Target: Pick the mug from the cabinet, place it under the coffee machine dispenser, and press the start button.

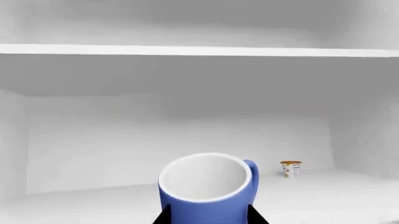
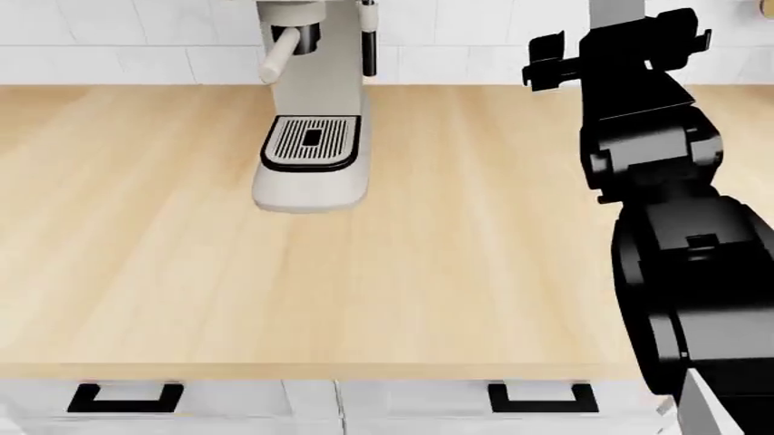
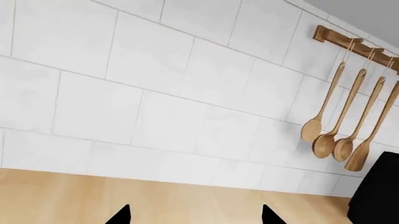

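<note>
Blue and pale-rimmed, the mug (image 1: 208,186) sits inside the white cabinet (image 1: 187,116), seen through the left wrist camera, with the two dark fingertips of the left gripper (image 1: 209,217) showing at either side of its base. The jaws bracket the mug closely, but whether they are pressing on it or only standing beside it I cannot tell. A small printed cup (image 1: 290,169) stands further back on the same shelf, well apart from the mug.

On the wooden counter (image 2: 145,254), in the head view, the cream coffee machine (image 2: 312,100) waits with its dark brew spout (image 2: 297,38) over the black slotted drip tray (image 2: 312,141), which holds nothing yet. Further right the right arm (image 2: 653,181) rises above the counter; its gripper (image 3: 194,217) faces the tiled wall (image 3: 124,93), fingertips set apart and holding nothing, with wooden spoons (image 3: 339,126) hanging off to one side.

This looks like the picking step. The next move calls for a firm grip on the mug, then a level withdrawal out of the cabinet without tipping it or clipping the shelf above, before carrying it down to the tray.
</note>
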Controlling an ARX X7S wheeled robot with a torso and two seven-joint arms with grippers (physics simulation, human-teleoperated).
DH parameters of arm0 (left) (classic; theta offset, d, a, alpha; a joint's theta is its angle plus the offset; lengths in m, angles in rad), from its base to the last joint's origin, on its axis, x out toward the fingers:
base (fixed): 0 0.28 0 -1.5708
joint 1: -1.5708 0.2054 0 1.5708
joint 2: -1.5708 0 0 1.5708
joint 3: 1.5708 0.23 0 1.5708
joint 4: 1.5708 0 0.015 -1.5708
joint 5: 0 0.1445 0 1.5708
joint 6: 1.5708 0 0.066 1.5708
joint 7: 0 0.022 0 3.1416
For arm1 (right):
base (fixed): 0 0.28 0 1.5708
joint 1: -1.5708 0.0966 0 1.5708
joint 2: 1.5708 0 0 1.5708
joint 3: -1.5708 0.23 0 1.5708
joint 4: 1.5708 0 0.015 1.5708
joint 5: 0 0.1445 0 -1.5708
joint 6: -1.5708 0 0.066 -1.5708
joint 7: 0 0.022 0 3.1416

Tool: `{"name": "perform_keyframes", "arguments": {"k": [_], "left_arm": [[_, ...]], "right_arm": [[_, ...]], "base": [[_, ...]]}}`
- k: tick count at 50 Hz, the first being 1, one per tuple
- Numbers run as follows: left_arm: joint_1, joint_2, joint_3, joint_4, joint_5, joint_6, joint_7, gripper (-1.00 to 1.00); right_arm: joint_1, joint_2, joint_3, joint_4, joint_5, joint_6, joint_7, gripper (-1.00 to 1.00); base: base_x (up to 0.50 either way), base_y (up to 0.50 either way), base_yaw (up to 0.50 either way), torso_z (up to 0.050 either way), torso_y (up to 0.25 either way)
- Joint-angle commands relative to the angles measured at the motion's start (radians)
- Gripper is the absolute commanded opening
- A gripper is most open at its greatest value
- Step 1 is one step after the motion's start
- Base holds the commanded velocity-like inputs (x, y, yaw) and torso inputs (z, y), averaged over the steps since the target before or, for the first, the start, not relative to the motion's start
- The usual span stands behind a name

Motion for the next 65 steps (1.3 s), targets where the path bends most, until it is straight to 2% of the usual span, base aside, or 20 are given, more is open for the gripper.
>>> {"name": "perform_keyframes", "arguments": {"k": [1,6,10,16,17,18,20,22,27,30,32,34,39,48,52,58,65], "left_arm": [[-0.003,-0.002,-0.001,0.063,0.009,-0.058,0.008,-1.00],[-0.003,-0.006,-0.001,0.099,0.018,-0.081,0.029,-1.00],[-0.003,-0.021,-0.021,0.107,-0.067,-0.096,-0.013,-1.00],[0.000,-0.042,-0.033,0.300,-0.134,-0.260,-0.050,-1.00],[-0.002,-0.057,-0.027,0.312,-0.189,-0.266,-0.092,-1.00],[-0.002,-0.090,-0.015,0.318,-0.336,-0.266,-0.205,-1.00],[-0.002,-0.175,0.000,0.322,-0.636,-0.266,-0.505,-1.00],[0.014,-0.223,-0.004,0.341,-0.936,-0.265,-0.782,-1.00],[0.132,-0.287,-0.048,0.430,-1.640,-0.257,-1.308,-1.00],[0.177,-0.321,-0.010,0.489,-1.968,-0.178,-1.564,-1.00],[0.221,-0.348,0.034,0.577,-2.144,-0.090,-1.683,-1.00],[0.263,-0.375,0.061,0.669,-2.244,-0.007,-1.744,-1.00],[0.329,-0.472,0.148,0.847,-2.344,0.167,-1.749,-1.00],[0.472,-0.630,0.204,1.077,-2.439,0.328,-1.737,-1.00],[0.646,-0.690,0.152,1.161,-2.412,0.307,-1.693,-1.00],[0.901,-0.725,0.018,1.209,-2.313,0.217,-1.582,-1.00],[1.047,-0.719,-0.089,1.181,-2.170,0.085,-1.451,-1.00]], "right_arm": [[0.001,0.004,-0.010,-0.001,-0.003,-0.010,-0.003,1.00],[-0.006,0.016,-0.014,-0.001,-0.008,-0.028,-0.012,1.00],[-0.017,0.012,-0.021,-0.003,-0.005,-0.073,-0.053,1.00],[-0.025,0.016,-0.039,-0.013,-0.018,-0.096,-0.067,1.00],[-0.027,0.017,-0.040,-0.011,-0.020,-0.100,-0.066,1.00],[-0.028,0.018,-0.041,-0.010,-0.021,-0.104,-0.066,1.00],[-0.032,0.019,-0.042,-0.010,-0.021,-0.109,-0.064,1.00],[-0.032,0.018,-0.043,-0.010,-0.022,-0.113,-0.064,1.00],[-0.083,0.041,-0.042,-0.179,-0.017,-0.025,-0.073,1.00],[-0.114,0.060,-0.038,-0.266,-0.015,0.023,-0.074,1.00],[-0.115,0.064,-0.037,-0.272,-0.014,0.024,-0.072,1.00],[-0.118,0.066,-0.037,-0.284,-0.014,0.027,-0.070,1.00],[-0.122,0.066,-0.035,-0.288,-0.011,0.014,-0.068,1.00],[-0.146,0.069,-0.041,-0.376,-0.007,0.054,-0.084,1.00],[-0.158,0.078,-0.049,-0.441,-0.008,0.097,-0.101,1.00],[-0.202,0.117,-0.062,-0.640,0.016,0.247,-0.191,1.00],[-0.311,0.226,-0.036,-1.207,0.126,0.622,-0.328,1.00]], "base": [[-0.50,0.00,0.00,0.000,0.000],[-0.50,0.00,0.00,0.000,0.000],[-0.12,0.00,0.00,0.000,0.000],[0.00,0.00,0.00,0.000,0.000],[0.00,0.00,0.00,0.000,0.000],[0.00,0.00,0.00,0.000,0.000],[0.00,0.00,0.00,0.000,0.000],[0.00,0.00,0.00,0.000,0.000],[0.00,0.00,0.00,0.000,0.000],[0.00,0.00,0.00,0.000,0.000],[0.00,0.00,0.00,0.000,0.000],[0.00,0.00,0.00,0.000,0.000],[0.00,0.00,0.00,0.000,0.000],[0.00,0.00,0.00,0.000,0.000],[0.00,0.00,0.00,0.000,0.000],[0.00,0.00,0.00,0.000,0.000],[0.00,0.00,0.00,0.000,0.000]]}}
